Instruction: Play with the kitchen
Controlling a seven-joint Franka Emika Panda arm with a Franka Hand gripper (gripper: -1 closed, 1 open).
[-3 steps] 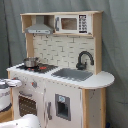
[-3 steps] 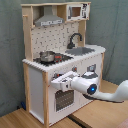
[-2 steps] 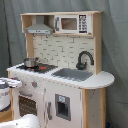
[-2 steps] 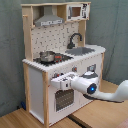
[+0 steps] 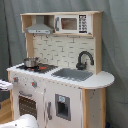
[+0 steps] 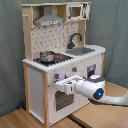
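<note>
Now my hand (image 6: 61, 84) at toy kitchen (image 6: 60, 60) oven door (image 6: 63, 97); finger state unclear; approach handle squarely, pull gently.

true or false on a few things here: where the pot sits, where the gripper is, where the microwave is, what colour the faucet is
1. The small pot sits on the stove. True.
2. The gripper is up at the hood. False: it is low, at the kitchen's front by the oven door.
3. The microwave is on the top shelf. True.
4. The faucet is white. False: it is black.
</note>
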